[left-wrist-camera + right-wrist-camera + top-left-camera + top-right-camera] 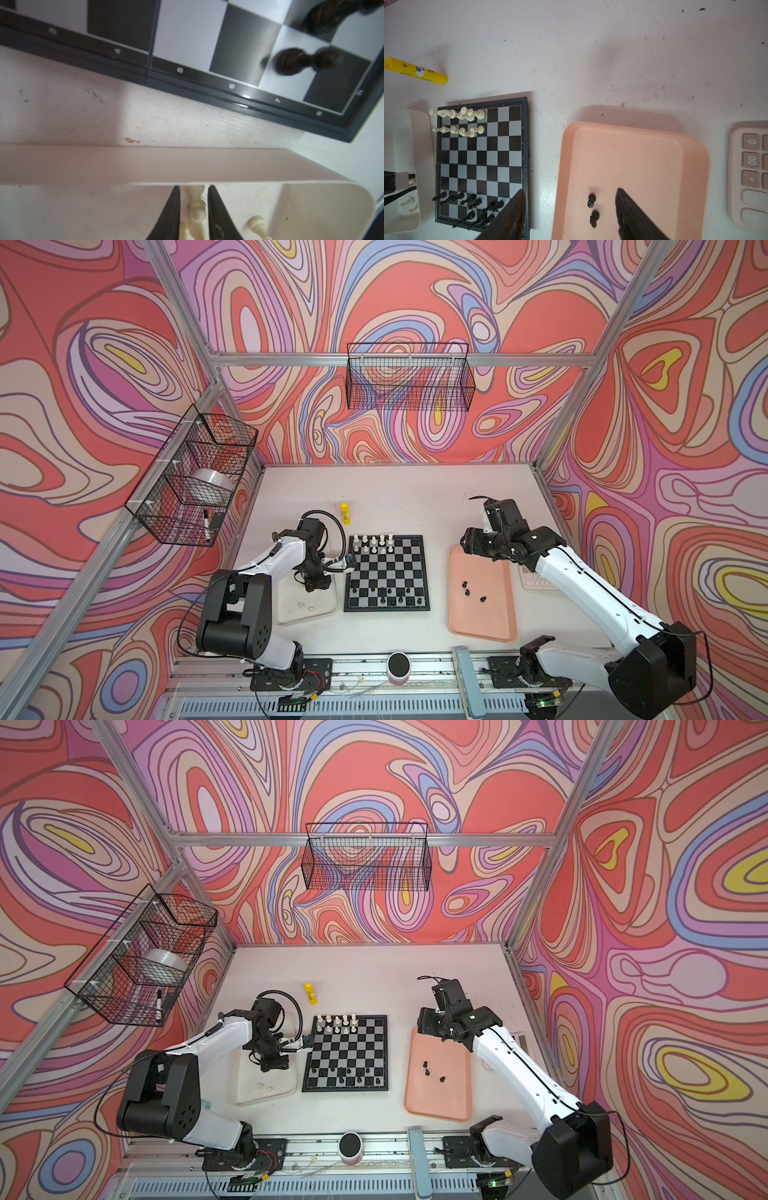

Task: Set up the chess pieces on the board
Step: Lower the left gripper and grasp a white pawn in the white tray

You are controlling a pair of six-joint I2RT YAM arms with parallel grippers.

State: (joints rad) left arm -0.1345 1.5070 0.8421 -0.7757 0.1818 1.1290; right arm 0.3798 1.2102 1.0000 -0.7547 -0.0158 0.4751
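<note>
The board (388, 568) (481, 149) lies mid-table. Cream-white chess pieces (372, 542) fill part of its far two rows, and black ones (390, 595) stand in its near rows. My left gripper (309, 588) (194, 188) points down into the clear whitish tray (291, 614). Its jaws stand narrowly open around a cream-white piece (195, 207), with slim gaps either side. Another white piece (257, 225) lies beside it. My right gripper (467, 545) (570, 190) hangs open and empty over the pink tray (490, 622), where three black pieces (468, 592) lie loose.
A yellow glue stick (345, 514) lies beyond the board. A pink calculator (749, 172) sits right of the pink tray. Wire baskets hang on the back wall (409, 381) and the left wall (195, 477). A round black-topped can (398, 668) stands on the front rail.
</note>
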